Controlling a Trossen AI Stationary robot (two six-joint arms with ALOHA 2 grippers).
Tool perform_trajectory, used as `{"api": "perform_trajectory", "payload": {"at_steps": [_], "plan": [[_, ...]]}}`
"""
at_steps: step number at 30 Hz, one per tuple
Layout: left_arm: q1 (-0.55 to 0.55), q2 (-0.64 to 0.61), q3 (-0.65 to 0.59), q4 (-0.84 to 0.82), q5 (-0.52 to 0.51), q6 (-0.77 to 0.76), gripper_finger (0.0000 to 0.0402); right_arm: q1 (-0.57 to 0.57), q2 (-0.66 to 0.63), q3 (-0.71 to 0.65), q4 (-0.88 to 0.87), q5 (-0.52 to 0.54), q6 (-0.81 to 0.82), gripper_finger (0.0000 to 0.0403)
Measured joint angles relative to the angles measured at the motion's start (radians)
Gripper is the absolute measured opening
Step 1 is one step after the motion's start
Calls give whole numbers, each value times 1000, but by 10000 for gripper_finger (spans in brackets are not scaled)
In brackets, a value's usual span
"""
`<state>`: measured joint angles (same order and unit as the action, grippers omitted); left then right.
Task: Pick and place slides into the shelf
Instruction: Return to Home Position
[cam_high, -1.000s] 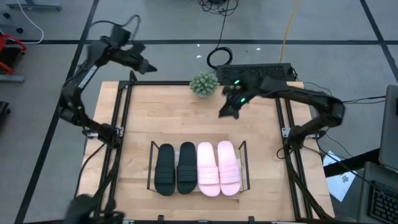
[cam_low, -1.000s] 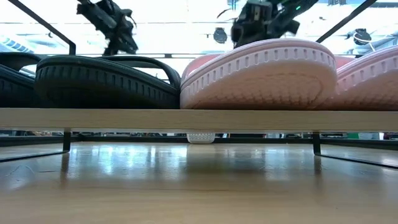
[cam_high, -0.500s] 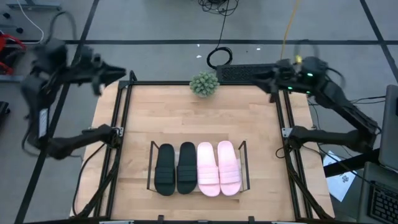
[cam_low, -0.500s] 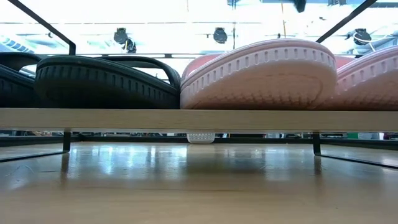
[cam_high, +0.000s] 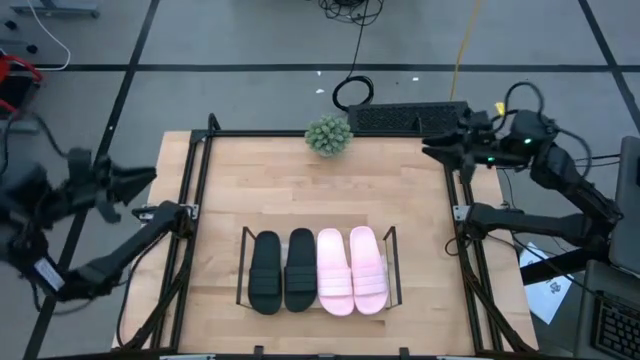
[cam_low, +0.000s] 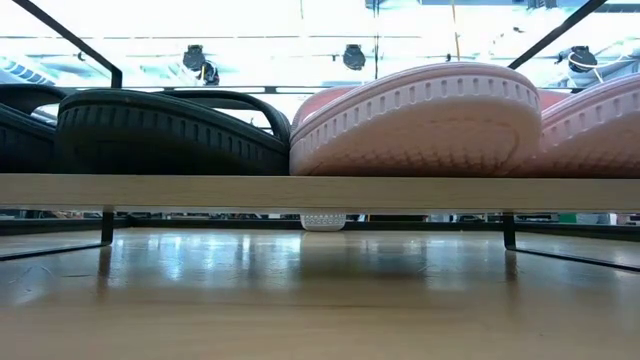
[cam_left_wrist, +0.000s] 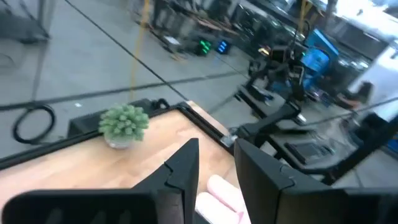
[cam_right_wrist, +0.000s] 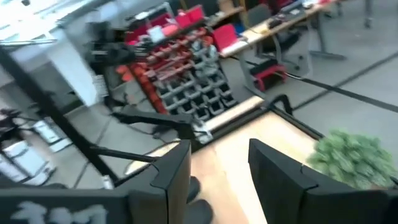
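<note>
From above, we see all four slides side by side in the shelf (cam_high: 243, 262), near the front of the table (cam_high: 300, 195). The two black slides (cam_high: 266, 272) are on the left and the two pink slides (cam_high: 334, 272) are on the right, each one touching the next.

The low view shows what the top view cannot. It looks at the bumpy ends of the slides from close up, sitting on the shelf's flat board.

The left claw (cam_high: 140, 178) hangs just off the table's left edge. The right claw (cam_high: 432, 150) hangs over the far right corner. Both are well apart from the shelf.

Only the wrist views show the fingers up close. The left claw has a narrow gap and holds nothing. The right claw has a wider gap and also holds nothing.

A small green plant (cam_high: 328, 135) stands at the table's far edge, and both wrist views see it. The left wrist view also catches a bit of a pink slide.
</note>
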<state>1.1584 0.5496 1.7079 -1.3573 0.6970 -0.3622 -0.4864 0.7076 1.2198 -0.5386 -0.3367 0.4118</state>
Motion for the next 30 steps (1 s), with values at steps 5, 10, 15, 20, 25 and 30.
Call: {"api": "perform_trajectory", "payload": {"at_steps": [5,10,15,20,25,30], "plan": [[154,-155,-25,-7,56,-46,104,78,-20,-129,143,129,1,153],[344,-267,-42,-14,211,-112,104,119,-59,-207,242,132,57,153],[508,-297,-56,-67,418,-87,104,158,-86,-215,241,160,73,153],[623,-296,-98,-116,627,82,104,201,-113,-215,164,235,73,153],[533,-241,-167,44,627,47,104,237,-139,-216,137,256,74,153],[456,-216,-233,88,483,61,104,290,-163,-216,139,262,74,153]]}}
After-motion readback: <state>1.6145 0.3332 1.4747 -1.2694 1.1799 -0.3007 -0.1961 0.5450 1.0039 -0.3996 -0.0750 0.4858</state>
